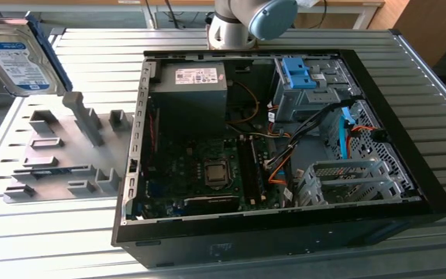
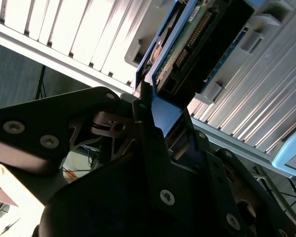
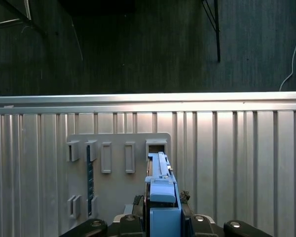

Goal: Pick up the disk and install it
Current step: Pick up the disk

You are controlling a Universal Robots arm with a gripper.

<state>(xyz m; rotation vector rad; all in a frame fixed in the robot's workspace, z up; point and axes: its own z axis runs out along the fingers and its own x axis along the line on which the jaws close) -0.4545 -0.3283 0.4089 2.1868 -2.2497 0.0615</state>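
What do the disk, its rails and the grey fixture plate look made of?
The disk: silver metal casing by its sheen, glossy printed label, likely paper or film. Its rails: blue plastic, matte, moulded look. The fixture plate: matte grey with moulded slots, probably plastic, possibly painted metal.

An open black computer case (image 1: 285, 247) lies on a ribbed metal table (image 1: 432, 93). Inside it are a grey power supply box (image 1: 192, 96), a motherboard (image 1: 180, 168) and blue brackets (image 1: 299, 72). Just beside the case sits a grey plate with slots (image 1: 68, 157).
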